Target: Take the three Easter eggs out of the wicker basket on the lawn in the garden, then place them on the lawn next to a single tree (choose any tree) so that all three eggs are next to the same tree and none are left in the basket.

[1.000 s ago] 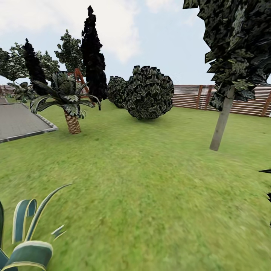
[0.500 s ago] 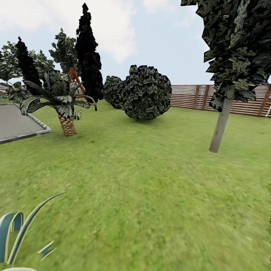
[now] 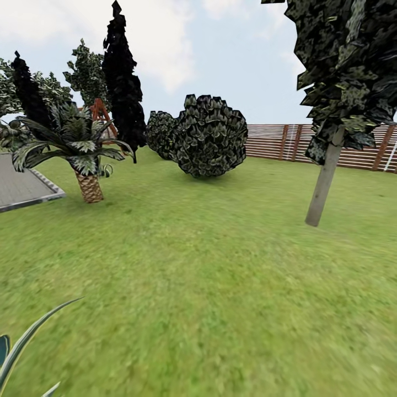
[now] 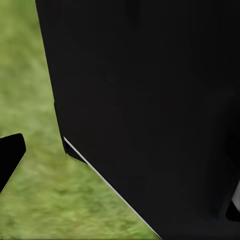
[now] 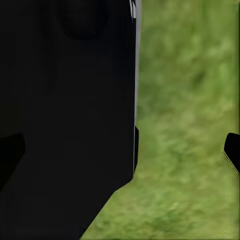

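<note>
A: Out on the lawn (image 3: 220, 286), what is stretching in front of you?

B: Mottled green grass is running all the way to a brown slatted fence (image 3: 286, 142) that is closing off the garden at the far right. A tree (image 3: 324, 184) with a thin, pale, straight trunk is standing on the right, its dark leafy crown reaching up past the top of my head view. Beyond the middle of the grass, a round dark bush (image 3: 209, 137) is sitting with a smaller one just behind it.

A: And over on the left?

B: A small palm (image 3: 82, 160) with a woven-looking trunk is growing beside the corner of a grey paved patch (image 3: 22, 187). Behind it a near-black columnar cypress (image 3: 122, 88) is rising tall, with a second, shorter one farther left. Striped pointed leaves of a plant (image 3: 22, 347) are poking in at the near left corner.

A: What are your jaws doing?

B: I cannot tell. In the left wrist view a large black body (image 4: 150, 100) is blocking most of the frame, with blurred grass lying beside it. In the right wrist view a similar black body (image 5: 65, 115) is covering one side, and grass is showing on the other. Dark tips are peeking in at the edges of both views, but whether the jaws are released or clenched is not readable.
</note>
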